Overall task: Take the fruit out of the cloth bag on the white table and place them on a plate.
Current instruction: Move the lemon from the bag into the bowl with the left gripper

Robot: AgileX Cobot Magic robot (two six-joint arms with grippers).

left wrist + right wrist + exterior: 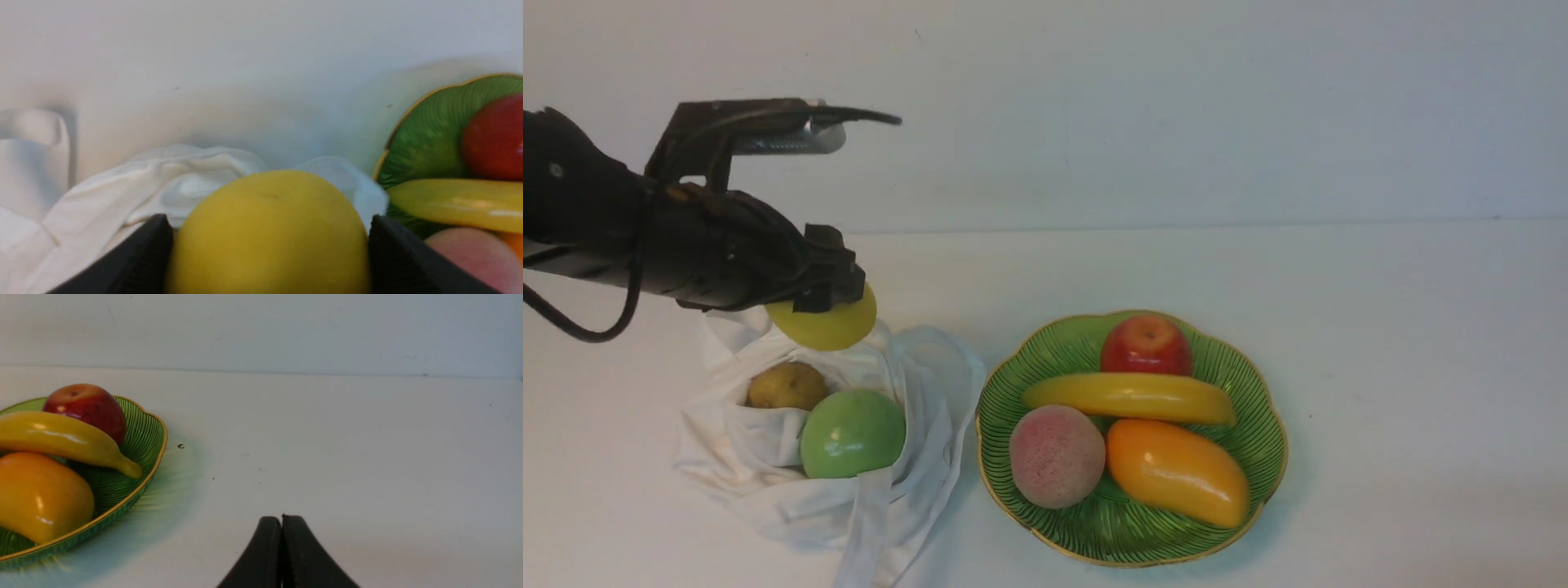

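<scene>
The left gripper (827, 296) is closed on the lemon (829, 327), one finger on each side of it, as the left wrist view shows clearly. It holds the lemon in the air above the open mouth of the cloth bag (768, 482), in the left middle of the front view, probably so the fruit is free of the fabric before it travels to the right. The plate (1241, 384) stands just beside the bag in the lower centre, so the way is short. It already carries a red apple (1147, 345), a banana (1131, 398), a peach (1057, 456) and an orange fruit (1178, 472), and little bare room is left.

The green apple (852, 433) and the brown fruit (787, 385) lie in the bag. A fold covers the lower part of the brown one, and I cannot tell if something lies deeper. The gripper hides the top of the lemon. The bag's strap is cut off by the bottom edge. The right gripper (281, 518) shows only in its wrist view, its fingers pressed together on nothing, above the white table (1405, 343)
</scene>
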